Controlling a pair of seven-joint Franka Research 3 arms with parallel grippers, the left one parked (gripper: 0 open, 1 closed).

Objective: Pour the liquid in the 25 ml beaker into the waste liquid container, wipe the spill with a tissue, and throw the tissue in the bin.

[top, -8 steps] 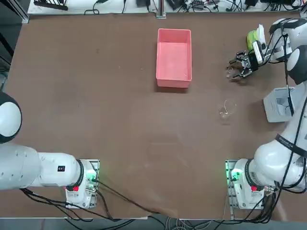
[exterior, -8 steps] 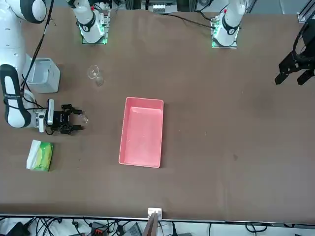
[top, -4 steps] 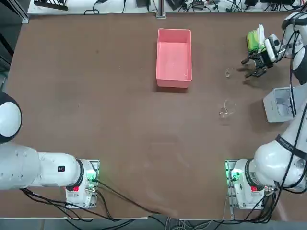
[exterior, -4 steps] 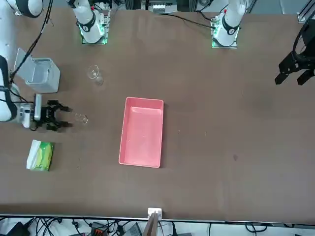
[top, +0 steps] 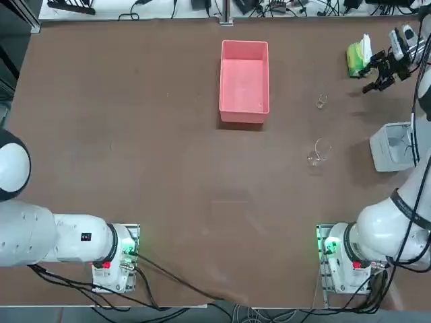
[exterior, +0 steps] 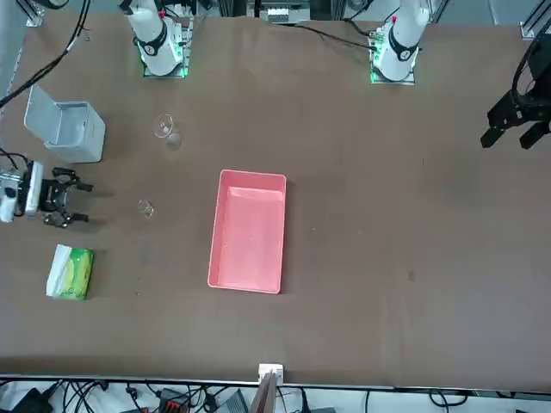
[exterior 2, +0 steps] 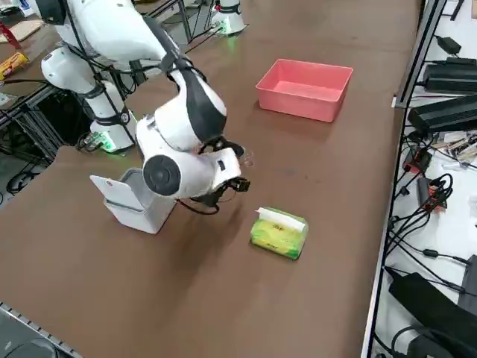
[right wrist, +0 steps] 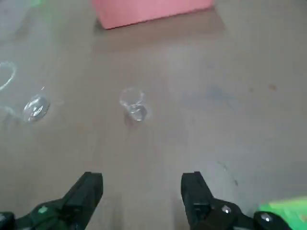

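Tiny clear beaker (right wrist: 133, 104) upright on table, between pink tray (top: 244, 81) and grey bin (top: 392, 147).

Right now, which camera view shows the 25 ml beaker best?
The right wrist view: the 25 ml beaker stands upright and unobstructed ahead of the open right gripper. In the top view and front view it is only a faint glint; in the right side view it is a small glint just past the gripper.

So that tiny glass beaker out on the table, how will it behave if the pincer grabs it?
The 25 ml beaker is clear glass, so probably slippery and fragile. It looks tiny and light, likely easy to knock over. The open right pincer holds nothing.
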